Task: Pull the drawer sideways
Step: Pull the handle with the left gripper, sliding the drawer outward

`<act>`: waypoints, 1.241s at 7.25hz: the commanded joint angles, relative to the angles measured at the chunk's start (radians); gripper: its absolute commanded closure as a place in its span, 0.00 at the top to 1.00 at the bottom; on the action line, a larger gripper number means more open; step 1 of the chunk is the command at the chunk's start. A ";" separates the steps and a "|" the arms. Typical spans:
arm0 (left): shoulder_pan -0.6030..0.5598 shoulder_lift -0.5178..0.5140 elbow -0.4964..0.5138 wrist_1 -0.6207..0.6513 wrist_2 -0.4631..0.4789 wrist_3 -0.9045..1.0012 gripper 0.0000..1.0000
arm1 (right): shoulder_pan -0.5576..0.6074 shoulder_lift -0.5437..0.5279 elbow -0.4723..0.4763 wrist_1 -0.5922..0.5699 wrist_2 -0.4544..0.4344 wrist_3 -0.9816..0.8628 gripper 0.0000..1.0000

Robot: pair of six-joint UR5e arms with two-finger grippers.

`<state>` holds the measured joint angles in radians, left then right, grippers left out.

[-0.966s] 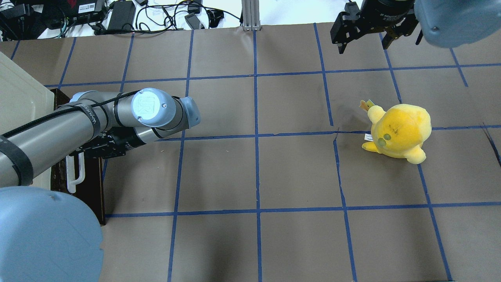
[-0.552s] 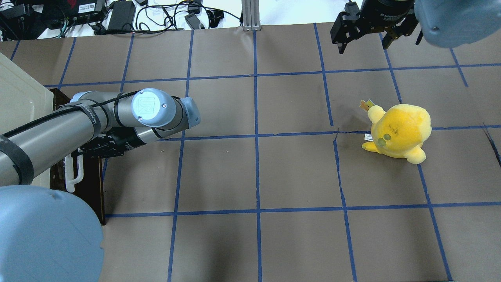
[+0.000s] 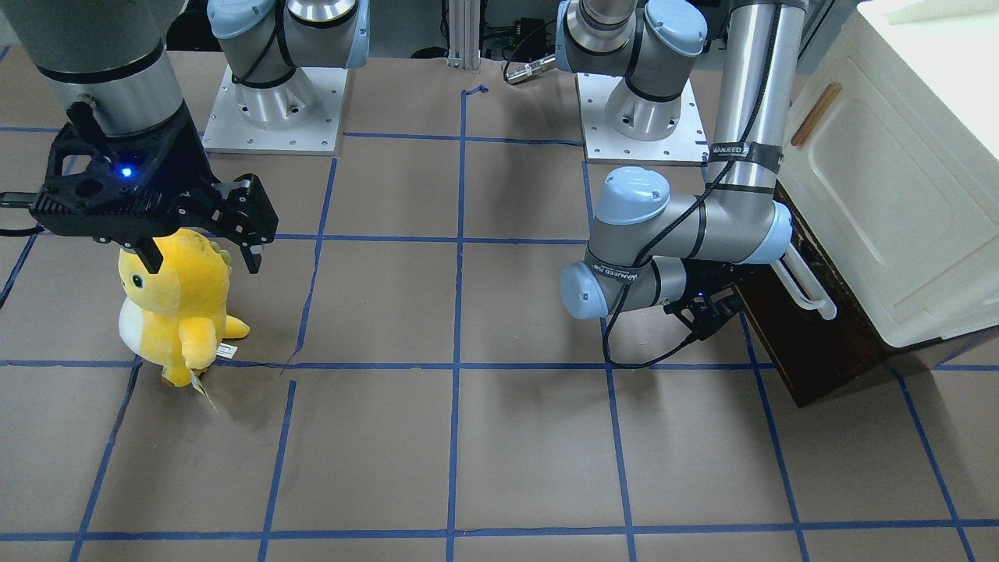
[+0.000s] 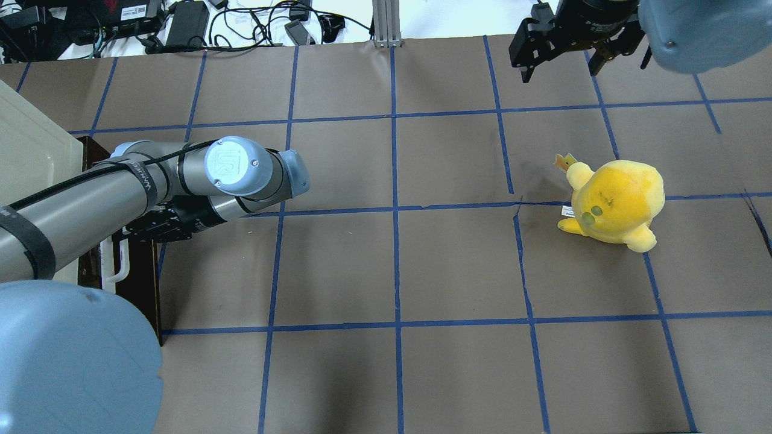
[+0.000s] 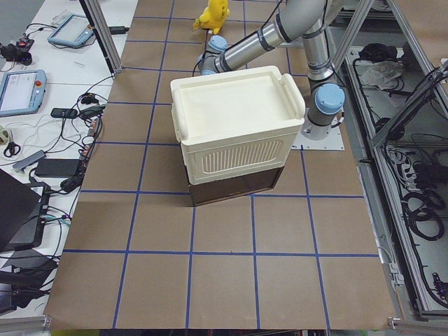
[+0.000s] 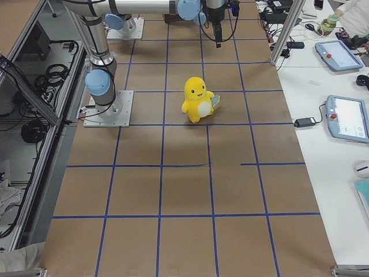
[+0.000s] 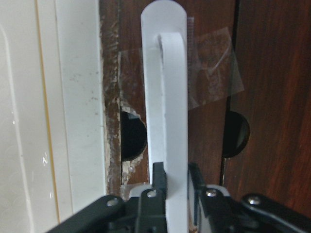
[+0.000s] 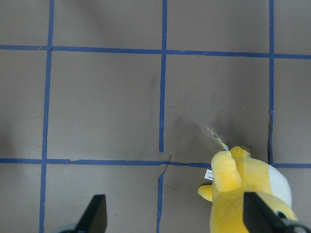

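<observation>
Left jaws: closed on the white bar handle, one pressed to each side of it.
Drawer: dark brown wooden front, at the foot of the cream cabinet, at the end of the desk on the robot's left.
Left arm: reaching low across the drawer front, wrist level with the handle.
Plush toy: yellow, upright on the right half of the desk, well apart from the drawer.
Right jaws: spread wide open, hanging above the desk near the plush toy.
</observation>
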<state>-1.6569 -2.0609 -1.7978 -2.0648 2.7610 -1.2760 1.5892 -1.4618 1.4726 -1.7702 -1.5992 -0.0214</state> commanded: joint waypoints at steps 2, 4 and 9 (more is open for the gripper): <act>-0.006 -0.010 -0.002 0.000 -0.001 -0.003 0.16 | 0.000 0.000 0.000 0.000 -0.001 0.000 1.00; -0.009 -0.008 -0.002 -0.001 0.002 -0.003 0.16 | 0.000 0.000 0.000 0.000 0.001 0.000 1.00; -0.037 -0.004 -0.002 -0.008 0.005 -0.002 0.16 | 0.000 0.000 0.000 0.000 -0.001 0.000 1.00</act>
<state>-1.6874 -2.0648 -1.7994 -2.0723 2.7667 -1.2778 1.5892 -1.4619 1.4727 -1.7702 -1.5993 -0.0215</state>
